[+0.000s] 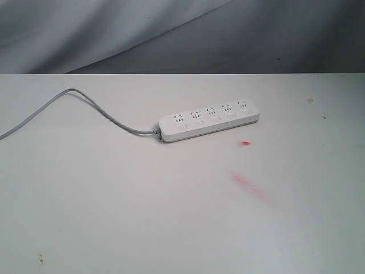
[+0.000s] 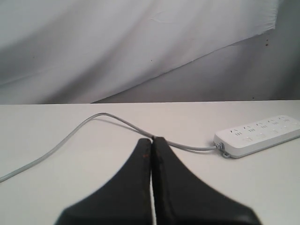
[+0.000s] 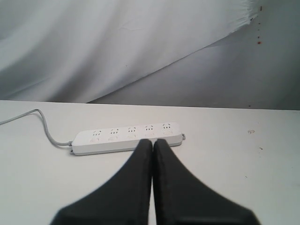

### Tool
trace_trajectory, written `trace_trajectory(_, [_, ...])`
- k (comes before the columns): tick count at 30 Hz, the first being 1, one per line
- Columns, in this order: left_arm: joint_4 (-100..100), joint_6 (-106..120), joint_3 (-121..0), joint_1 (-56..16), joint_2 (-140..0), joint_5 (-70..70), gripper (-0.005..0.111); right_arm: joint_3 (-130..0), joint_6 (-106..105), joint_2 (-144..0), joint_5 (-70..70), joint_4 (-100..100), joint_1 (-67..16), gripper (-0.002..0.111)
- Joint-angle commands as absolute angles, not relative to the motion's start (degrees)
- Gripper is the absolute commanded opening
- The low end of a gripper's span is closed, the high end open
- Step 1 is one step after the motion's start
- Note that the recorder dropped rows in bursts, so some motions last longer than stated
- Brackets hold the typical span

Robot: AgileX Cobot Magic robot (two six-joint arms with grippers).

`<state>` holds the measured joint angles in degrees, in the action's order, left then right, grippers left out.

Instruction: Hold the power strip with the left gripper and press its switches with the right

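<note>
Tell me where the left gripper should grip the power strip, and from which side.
Grip the power strip at its cord end, coming from above with jaws across the narrow width. It lies flat on the table, so only the long edges offer purchase; that end sits on the left arm's side and leaves most switches free. The left gripper, shut, must open first.

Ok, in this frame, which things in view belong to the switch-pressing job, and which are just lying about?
Belongs to the job:
power strip
switches, five in a row
grey cord
left end effector, shut
right end effector, shut

Just there:
red smears on the table
grey backdrop cloth
</note>
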<state>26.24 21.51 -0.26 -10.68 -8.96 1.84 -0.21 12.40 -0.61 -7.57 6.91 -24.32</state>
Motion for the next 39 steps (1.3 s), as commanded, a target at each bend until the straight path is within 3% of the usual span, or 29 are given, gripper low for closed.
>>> trace_trajectory(1, [26.0, 21.3, 0.0, -10.6, -8.7, 2.0, 0.000, 0.0, 12.3, -0.3, -7.8, 7.7, -24.0, 0.000])
trace_trajectory(24, [26.0, 21.5, 0.0, -10.6, -8.7, 2.0, 0.000, 0.0, 12.3, -0.3, -7.8, 7.7, -24.0, 0.000])
trace_trajectory(39, [21.4, 20.7, 0.0, -10.6, 0.0, 6.5, 0.000, 0.0, 12.3, -0.3, -7.8, 7.7, -24.0, 0.000])
